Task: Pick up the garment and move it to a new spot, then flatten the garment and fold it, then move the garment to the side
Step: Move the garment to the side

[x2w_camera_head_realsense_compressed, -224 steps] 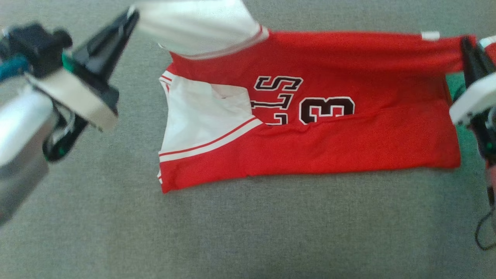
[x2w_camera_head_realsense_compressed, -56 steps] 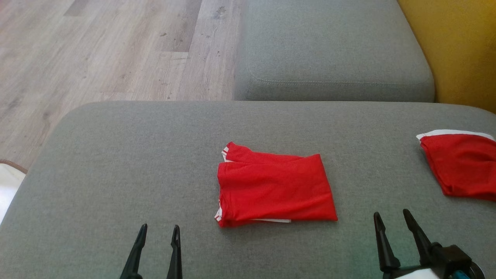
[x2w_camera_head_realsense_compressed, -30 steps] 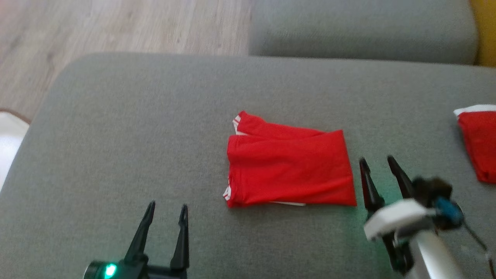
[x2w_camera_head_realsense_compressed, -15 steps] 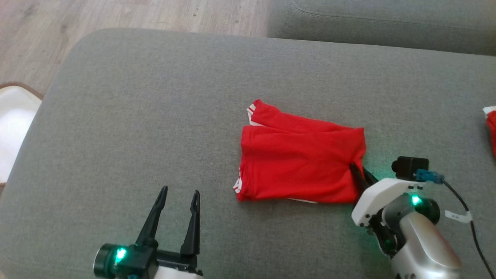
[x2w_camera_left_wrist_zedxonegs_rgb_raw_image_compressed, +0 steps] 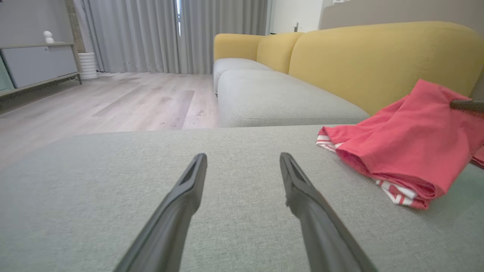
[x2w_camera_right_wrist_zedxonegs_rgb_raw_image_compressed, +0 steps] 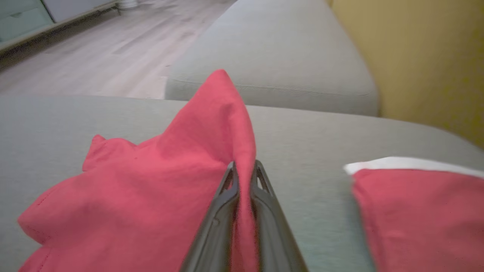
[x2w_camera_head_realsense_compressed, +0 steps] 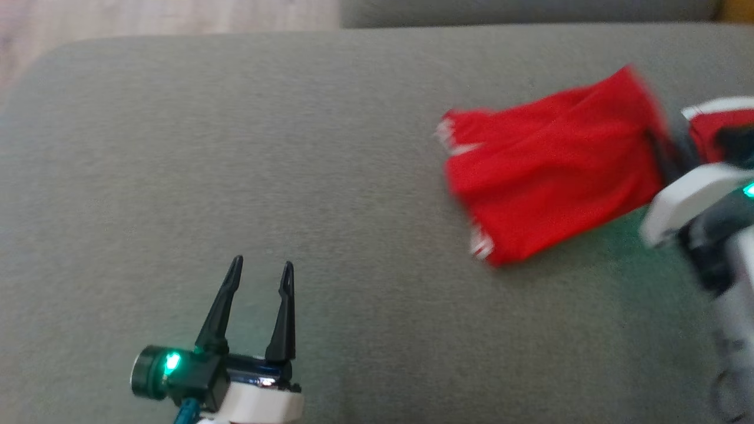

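Observation:
The garment (x2w_camera_head_realsense_compressed: 554,171) is a folded red jersey with white trim, lying toward the right of the grey cushion (x2w_camera_head_realsense_compressed: 235,147). Its right edge is lifted, pinched by my right gripper (x2w_camera_right_wrist_zedxonegs_rgb_raw_image_compressed: 244,170), which is shut on the cloth; the red fabric (x2w_camera_right_wrist_zedxonegs_rgb_raw_image_compressed: 151,181) rises in a peak between the fingers. In the left wrist view the garment (x2w_camera_left_wrist_zedxonegs_rgb_raw_image_compressed: 412,143) hangs tilted at the right, with a dark fingertip (x2w_camera_left_wrist_zedxonegs_rgb_raw_image_compressed: 467,105) of the right gripper at its top edge. My left gripper (x2w_camera_head_realsense_compressed: 261,271) stands open over bare cushion at the lower left, its fingers (x2w_camera_left_wrist_zedxonegs_rgb_raw_image_compressed: 189,181) apart with nothing between them.
A second red piece with a white band (x2w_camera_right_wrist_zedxonegs_rgb_raw_image_compressed: 419,200) lies on the cushion just right of the held garment, also at the head view's right edge (x2w_camera_head_realsense_compressed: 716,121). Another grey seat cushion (x2w_camera_left_wrist_zedxonegs_rgb_raw_image_compressed: 272,98) and a yellow sofa back (x2w_camera_left_wrist_zedxonegs_rgb_raw_image_compressed: 378,56) lie beyond. Wood floor (x2w_camera_left_wrist_zedxonegs_rgb_raw_image_compressed: 113,98) is at the left.
My right gripper closed on the garment's right edge and lifted it, dragging the garment right and away. The head camera has also shifted. The left gripper opened.

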